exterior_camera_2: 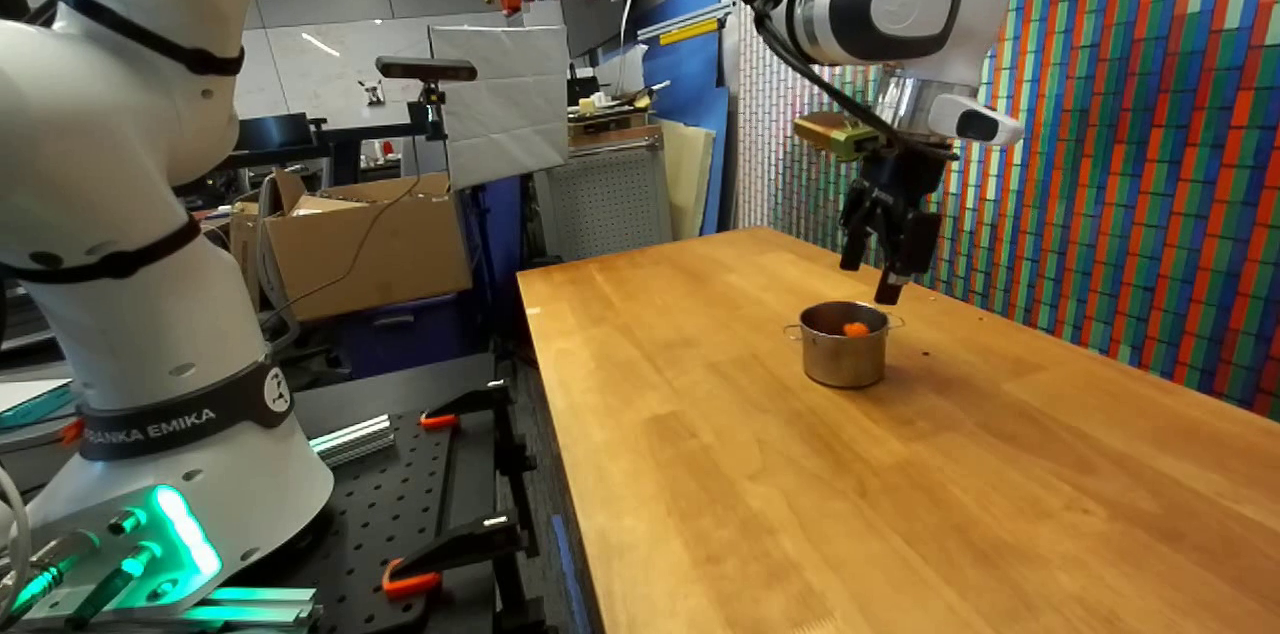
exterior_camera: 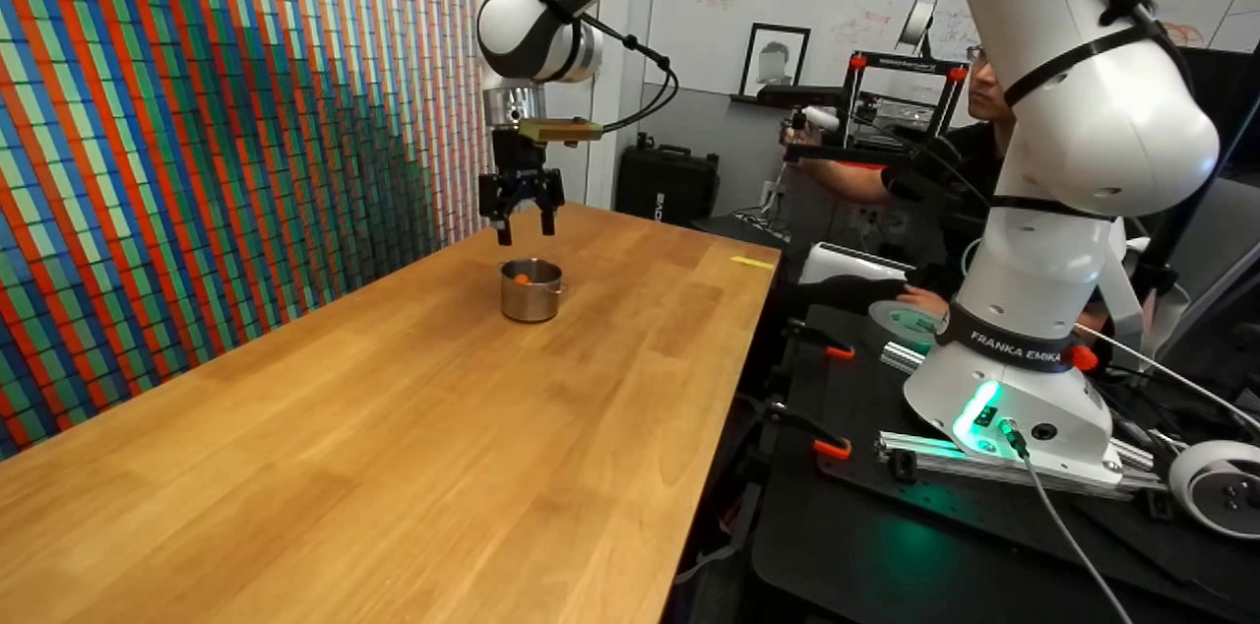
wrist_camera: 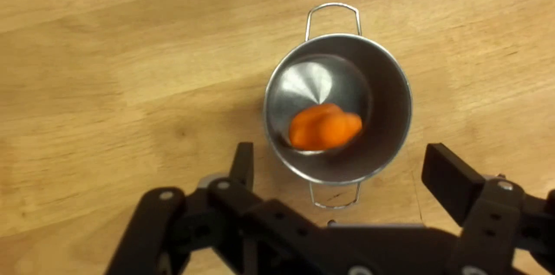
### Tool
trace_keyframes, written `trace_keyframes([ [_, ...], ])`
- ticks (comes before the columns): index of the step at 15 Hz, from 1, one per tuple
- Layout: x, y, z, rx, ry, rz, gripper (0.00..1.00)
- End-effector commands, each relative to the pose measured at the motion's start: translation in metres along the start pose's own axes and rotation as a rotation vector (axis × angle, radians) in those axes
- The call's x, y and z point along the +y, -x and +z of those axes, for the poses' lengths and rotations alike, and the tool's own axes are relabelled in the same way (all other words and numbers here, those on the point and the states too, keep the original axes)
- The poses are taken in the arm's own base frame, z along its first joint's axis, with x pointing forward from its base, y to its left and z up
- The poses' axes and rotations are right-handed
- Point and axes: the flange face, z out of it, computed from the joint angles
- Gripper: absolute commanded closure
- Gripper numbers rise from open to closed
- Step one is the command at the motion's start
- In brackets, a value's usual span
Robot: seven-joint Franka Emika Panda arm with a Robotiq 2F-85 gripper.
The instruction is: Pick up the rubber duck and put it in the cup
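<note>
The grey-silver metal cup (wrist_camera: 387, 121) stands upright on the wooden table, with a wire handle on each of two sides. It shows in both exterior views (exterior_camera: 530, 302) (exterior_camera_2: 845, 361). The orange rubber duck (wrist_camera: 323, 128) lies inside the cup, against the wall on the side nearer my gripper. Its top shows above the near rim in both exterior views (exterior_camera: 522, 280) (exterior_camera_2: 856, 329). My gripper (wrist_camera: 339, 153) is open and empty, its fingers spread wide. It hangs above the cup, not touching it, in both exterior views (exterior_camera: 526, 228) (exterior_camera_2: 870, 278).
The wooden table (exterior_camera: 413, 467) runs along a wall of coloured tiles (exterior_camera: 197, 161). A yellow tape strip (exterior_camera: 753, 262) lies near a table edge. A person (exterior_camera: 970, 142) sits behind the robot base. A cardboard box (exterior_camera_2: 365, 244) stands beyond the table.
</note>
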Motion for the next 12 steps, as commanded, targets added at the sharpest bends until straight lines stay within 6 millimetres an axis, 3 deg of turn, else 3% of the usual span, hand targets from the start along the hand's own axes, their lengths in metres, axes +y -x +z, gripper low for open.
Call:
trace_keyframes([
  [1, 0.019, -0.01, -0.042, -0.002, 0.038, -0.001, 0.0],
  [5, 0.045, 0.0, -0.08, -0.143, 0.119, -0.019, 0.0],
  [9, 0.059, 0.016, -0.118, -0.266, 0.127, -0.047, 0.0],
  [10, 0.053, 0.012, -0.097, -0.22, 0.12, -0.023, 0.0],
  [12, 0.056, 0.016, -0.11, -0.249, 0.118, -0.03, 0.0],
])
